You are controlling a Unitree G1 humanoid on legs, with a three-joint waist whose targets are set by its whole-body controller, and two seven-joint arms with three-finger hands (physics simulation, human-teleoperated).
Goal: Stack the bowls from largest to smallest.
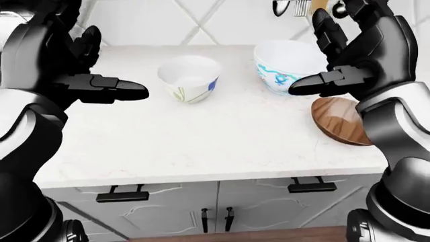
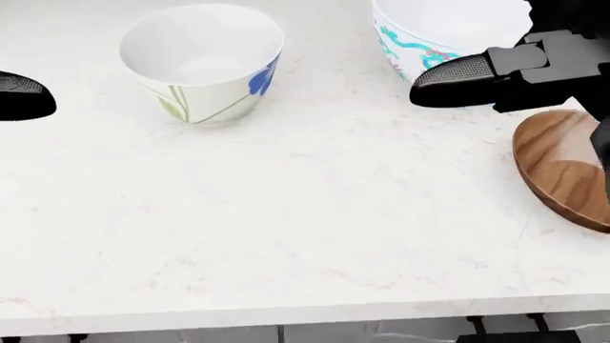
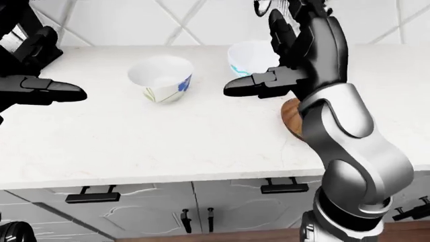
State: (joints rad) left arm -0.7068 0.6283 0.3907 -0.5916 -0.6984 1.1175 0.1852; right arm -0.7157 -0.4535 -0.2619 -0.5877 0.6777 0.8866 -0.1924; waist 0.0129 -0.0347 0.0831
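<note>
- The counter [image 1: 201, 136] is white, faintly veined stone, and carries three bowls set apart from one another.
- The flower bowl [image 1: 189, 78], white with a blue bloom and green stems, stands upright toward the middle of the left-eye view, empty.
- The patterned bowl [image 1: 286, 68], white with turquoise scrollwork, stands upright to the right of the flower bowl and is wider than it.
- The wooden bowl [image 1: 339, 121] lies below and right of the patterned bowl in the left-eye view, standing upright near the counter's right part; whether it touches the patterned bowl cannot be told.
- The left hand [image 1: 64, 75] hovers above the counter, left of the flower bowl, fingers spread and empty, one finger pointing toward that bowl without touching it.
- The right hand [image 1: 349, 55] hangs over the patterned and wooden bowls, fingers splayed wide and holding nothing; in the head view its thumb crosses the patterned bowl's side.
- Grey cabinet doors [image 1: 222, 206] with black handles run beneath the counter edge.
- A white tiled wall [image 1: 201, 22] with diagonal joints rises behind the counter.
</note>
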